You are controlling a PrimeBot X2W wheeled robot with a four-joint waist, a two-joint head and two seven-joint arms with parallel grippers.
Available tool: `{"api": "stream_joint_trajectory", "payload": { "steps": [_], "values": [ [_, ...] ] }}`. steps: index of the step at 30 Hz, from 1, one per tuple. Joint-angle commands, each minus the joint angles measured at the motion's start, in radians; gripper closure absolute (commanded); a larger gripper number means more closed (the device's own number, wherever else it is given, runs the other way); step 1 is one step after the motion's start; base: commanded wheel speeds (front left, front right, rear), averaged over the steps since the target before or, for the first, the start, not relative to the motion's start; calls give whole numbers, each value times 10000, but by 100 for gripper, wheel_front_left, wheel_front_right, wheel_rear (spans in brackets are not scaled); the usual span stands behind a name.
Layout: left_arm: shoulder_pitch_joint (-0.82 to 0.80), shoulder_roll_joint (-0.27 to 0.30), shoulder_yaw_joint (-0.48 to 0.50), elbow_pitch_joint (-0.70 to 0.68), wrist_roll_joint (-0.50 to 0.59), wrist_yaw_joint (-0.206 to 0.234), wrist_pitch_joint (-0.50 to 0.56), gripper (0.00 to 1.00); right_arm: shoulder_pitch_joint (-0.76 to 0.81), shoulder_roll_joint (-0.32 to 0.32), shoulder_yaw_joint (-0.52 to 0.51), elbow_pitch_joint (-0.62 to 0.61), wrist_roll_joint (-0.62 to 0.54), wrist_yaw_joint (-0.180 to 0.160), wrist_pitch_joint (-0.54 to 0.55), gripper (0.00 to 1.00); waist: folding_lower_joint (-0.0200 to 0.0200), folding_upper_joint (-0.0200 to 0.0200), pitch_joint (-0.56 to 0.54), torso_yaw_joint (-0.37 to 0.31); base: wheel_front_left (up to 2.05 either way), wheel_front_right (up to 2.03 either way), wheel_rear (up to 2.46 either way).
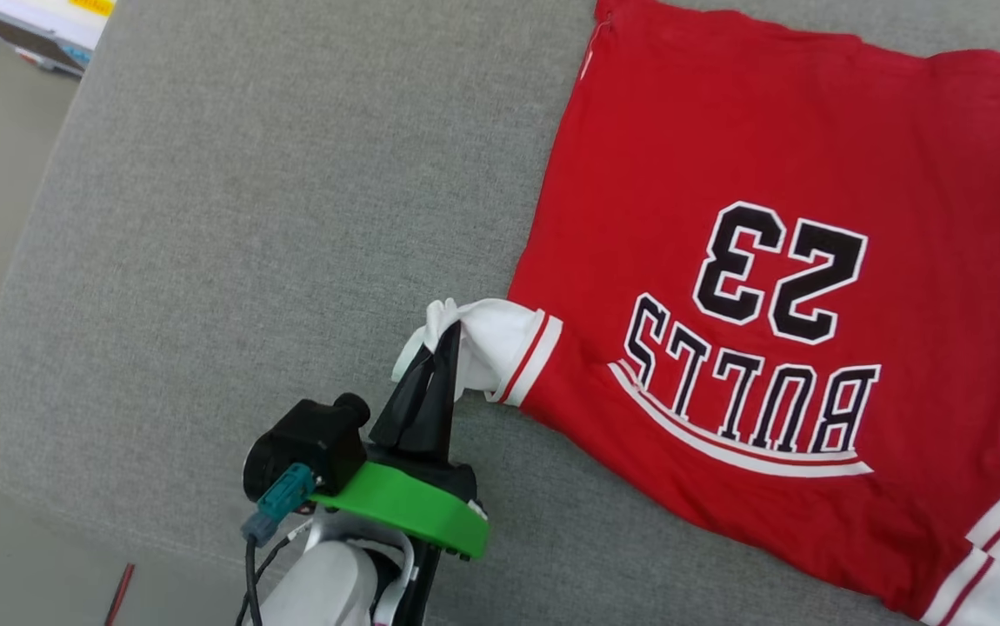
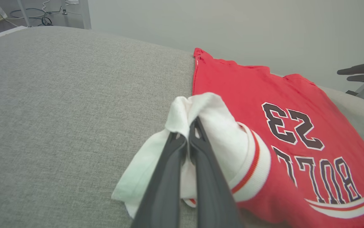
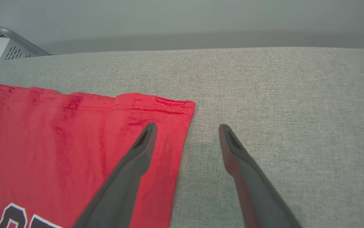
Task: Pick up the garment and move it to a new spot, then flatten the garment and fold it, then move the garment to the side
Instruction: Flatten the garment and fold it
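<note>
Two dark fingers of my left gripper (image 1: pixel 452 332), reaching in from the near edge, clamp the white sleeve (image 1: pixel 504 335) of the garment (image 1: pixel 726 148) lying on the grey cushion (image 1: pixel 248 217), while my right gripper (image 3: pixel 186 128) hovers spread wide, straddling its side edge.

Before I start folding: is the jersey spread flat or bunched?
Mostly spread: the garment lies flat on the grey cushion, lettering up. Only one white sleeve is bunched, pinched in the shut left gripper.

A grey woven cushion (image 1: pixel 248 217) with rounded corners is carrying 1 thing: the garment (image 1: pixel 726 156) is lying spread out across its right part, "BULLS 23" lettering facing up, 1 white sleeve (image 1: pixel 500 339) bunching at the left.
</note>
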Motion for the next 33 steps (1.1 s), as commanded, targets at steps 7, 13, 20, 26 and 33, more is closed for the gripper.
{"api": "stream_joint_trajectory", "payload": {
  "steps": [7, 13, 20, 26, 33],
  "values": [
    [-611, -576, -120, -2, 406, -397, -131, 100, -1187, -300, 370, 749, -260, -6, 490, 0, -1, 0, 1698, 1069, 0, 0, 0],
    [-603, -799, 133, 46, 584, -608, -136, 100, -821, -83, 810, 1694, 114, -6, 2025, 0, -1, 0, 1796, 1062, 0, 0, 0],
    [-493, -883, 319, 204, 740, -867, -138, 100, -571, 41, 986, 2006, 405, -6, 3287, 100, -1, 0, 1571, 1012, 0, 0, 0],
    [-289, -850, 550, 454, 781, -868, -138, 100, -769, -208, 922, 1659, 321, -6, 2625, 100, -1, 0, 959, 762, 0, 0, 0],
    [92, -364, 850, 665, 708, -799, -23, 100, -227, -567, 1081, 1161, 376, -6, 1906, 100, -1, 0, -232, -65, 0, 0, 0]
  ]
}}
